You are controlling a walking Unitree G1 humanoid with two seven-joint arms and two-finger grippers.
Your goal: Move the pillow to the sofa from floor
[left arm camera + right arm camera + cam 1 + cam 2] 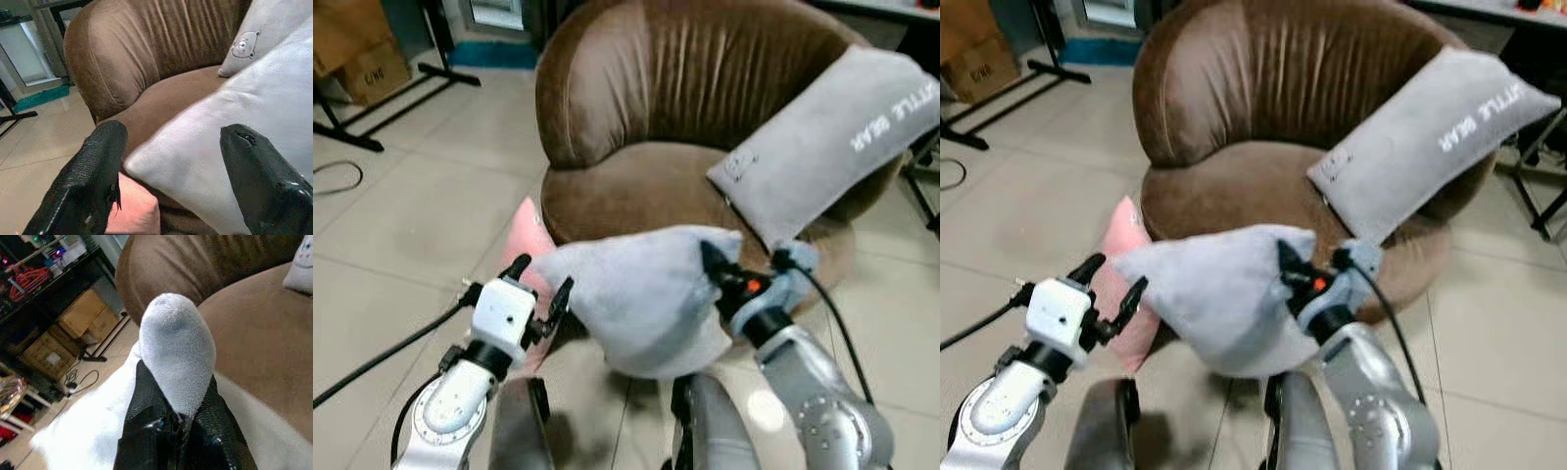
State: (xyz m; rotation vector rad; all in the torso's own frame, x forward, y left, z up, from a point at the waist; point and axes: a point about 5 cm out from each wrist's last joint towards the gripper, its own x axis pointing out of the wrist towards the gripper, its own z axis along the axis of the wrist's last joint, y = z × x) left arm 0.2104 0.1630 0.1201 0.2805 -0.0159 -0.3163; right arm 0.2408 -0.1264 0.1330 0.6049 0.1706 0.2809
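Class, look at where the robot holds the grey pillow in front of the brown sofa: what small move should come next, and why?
Probably carry it forward over the seat. The right gripper pinches a corner of the grey pillow, which hangs short of the brown sofa; the left gripper is open beside it.

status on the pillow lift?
Right claw shut on grey pillow, lifted before the sofa. Left claw open at its corner. Second pillow already on the seat.
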